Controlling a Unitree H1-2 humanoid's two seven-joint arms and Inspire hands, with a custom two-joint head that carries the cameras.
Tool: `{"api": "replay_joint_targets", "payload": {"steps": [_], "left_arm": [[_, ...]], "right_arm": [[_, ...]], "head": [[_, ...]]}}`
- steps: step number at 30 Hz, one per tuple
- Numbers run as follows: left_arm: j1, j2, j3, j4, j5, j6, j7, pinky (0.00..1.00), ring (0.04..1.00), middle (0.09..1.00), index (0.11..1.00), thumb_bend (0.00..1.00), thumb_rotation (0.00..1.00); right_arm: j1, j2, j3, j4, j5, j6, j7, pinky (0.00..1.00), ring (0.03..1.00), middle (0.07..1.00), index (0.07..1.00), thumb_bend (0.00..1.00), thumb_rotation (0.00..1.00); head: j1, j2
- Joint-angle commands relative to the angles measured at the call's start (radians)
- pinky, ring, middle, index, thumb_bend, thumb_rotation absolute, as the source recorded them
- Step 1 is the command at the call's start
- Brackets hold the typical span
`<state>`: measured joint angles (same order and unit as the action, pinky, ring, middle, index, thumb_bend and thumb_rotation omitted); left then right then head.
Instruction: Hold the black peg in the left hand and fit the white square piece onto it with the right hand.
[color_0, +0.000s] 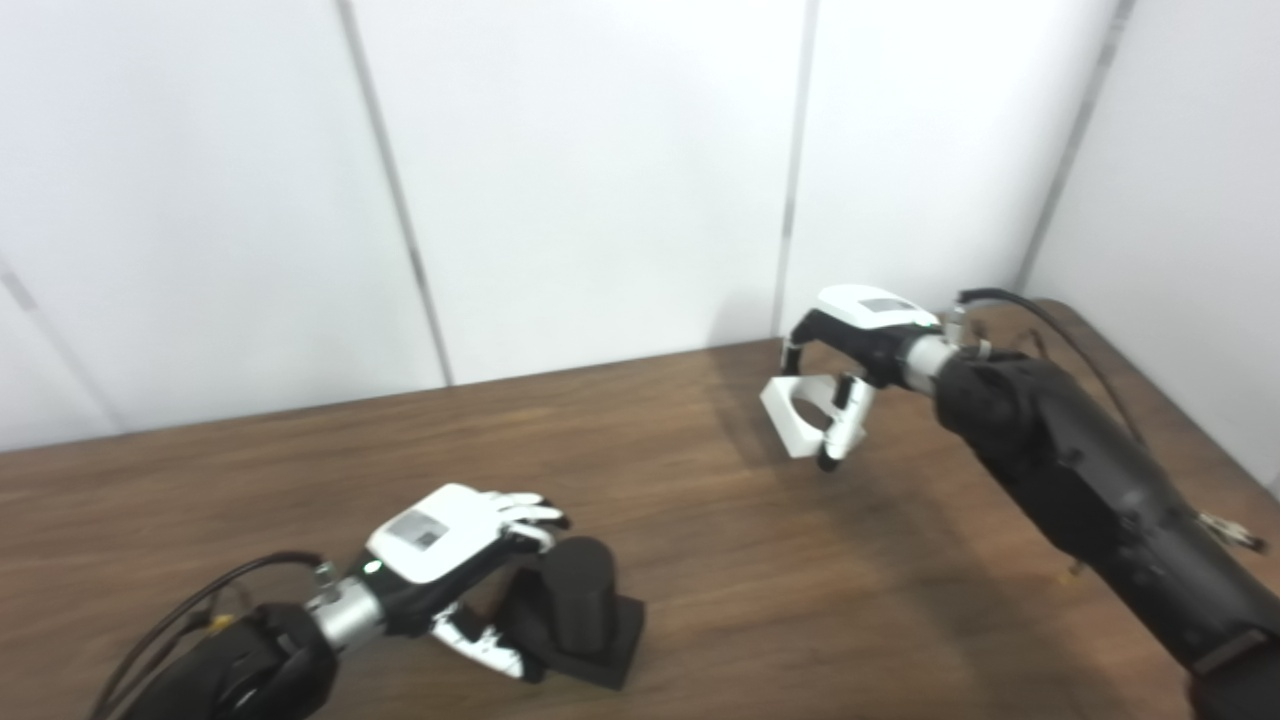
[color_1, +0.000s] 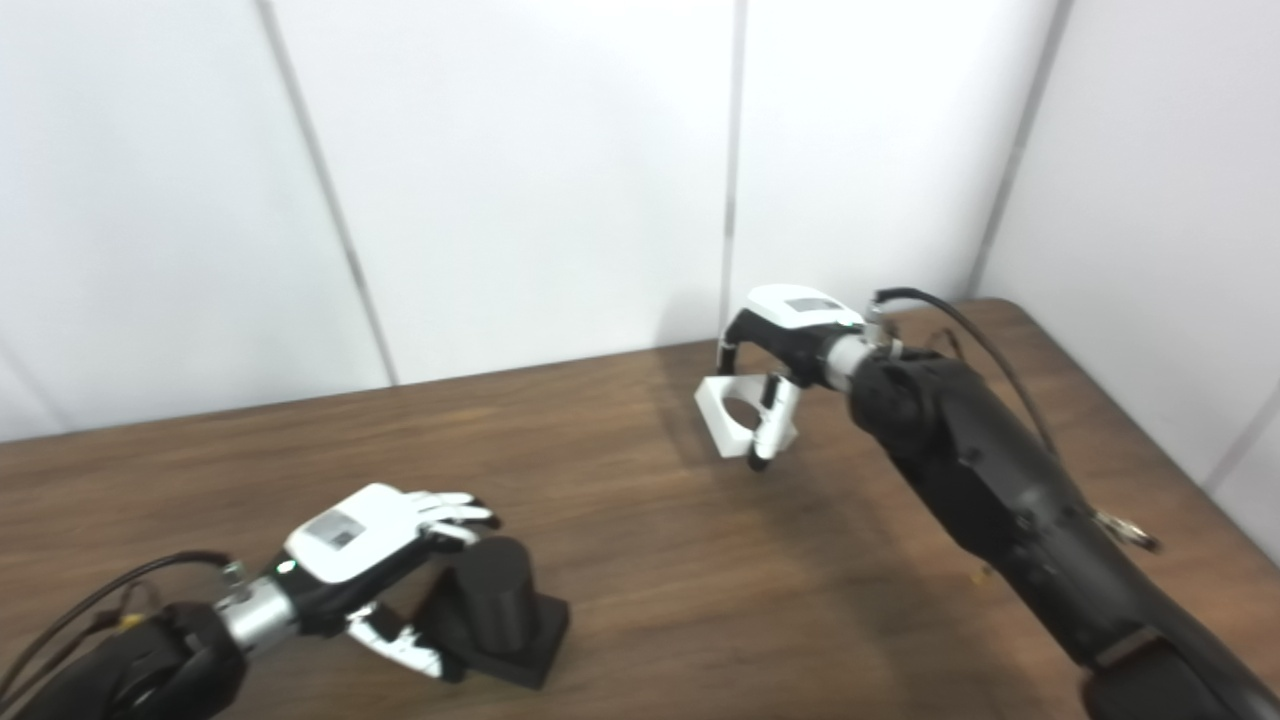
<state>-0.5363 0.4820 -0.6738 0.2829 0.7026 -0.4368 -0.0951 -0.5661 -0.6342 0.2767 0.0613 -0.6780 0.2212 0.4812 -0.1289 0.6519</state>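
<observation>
The black peg (color_0: 585, 610), a round post on a square black base, stands on the wooden table (color_0: 700, 520) at the lower left. My left hand (color_0: 455, 560) is wrapped around its left side, fingers reaching behind the post and thumb low by the base. At the back right my right hand (color_0: 850, 365) is shut on the white square piece (color_0: 800, 415), a white block with a round hole. The piece is tilted and seems lifted just off the table, with the thumb across its front.
White wall panels (color_0: 600, 180) stand close behind the table's far edge. The table's right edge (color_0: 1180, 400) runs near my right arm. Bare wood lies between the two hands.
</observation>
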Motion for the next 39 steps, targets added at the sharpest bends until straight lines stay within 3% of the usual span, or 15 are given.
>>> {"api": "replay_joint_targets", "payload": {"steps": [1, 9, 21, 39], "left_arm": [[0.042, -0.005, -0.048, 0.045, 0.078, 0.002, -0.086, 0.83, 0.897, 0.862, 0.49, 0.52, 0.07], [0.031, -0.033, -0.054, 0.05, 0.108, 0.028, -0.094, 0.84, 0.908, 0.872, 0.491, 0.52, 0.07], [0.023, -0.053, -0.049, 0.054, 0.095, 0.056, -0.124, 0.87, 0.932, 0.889, 0.491, 0.52, 0.07], [0.026, -0.064, -0.044, 0.048, 0.1, 0.064, -0.133, 0.88, 0.937, 0.891, 0.491, 0.52, 0.07]], "right_arm": [[-0.033, -0.034, -0.023, -0.049, 0.016, -0.045, -0.011, 0.81, 0.856, 0.786, 0.479, 0.52, 0.13], [-0.026, -0.034, -0.026, -0.141, 0.058, -0.103, 0.012, 0.79, 0.852, 0.784, 0.478, 0.52, 0.13], [-0.022, -0.001, -0.009, -0.268, 0.098, -0.157, 0.075, 0.73, 0.839, 0.788, 0.478, 0.52, 0.13], [0.012, 0.127, 0.044, -0.389, 0.09, -0.132, 0.123, 0.76, 0.841, 0.789, 0.478, 0.52, 0.13]], "head": [[0.027, 0.007], [0.109, 0.036], [0.14, 0.047], [0.146, 0.056]]}}
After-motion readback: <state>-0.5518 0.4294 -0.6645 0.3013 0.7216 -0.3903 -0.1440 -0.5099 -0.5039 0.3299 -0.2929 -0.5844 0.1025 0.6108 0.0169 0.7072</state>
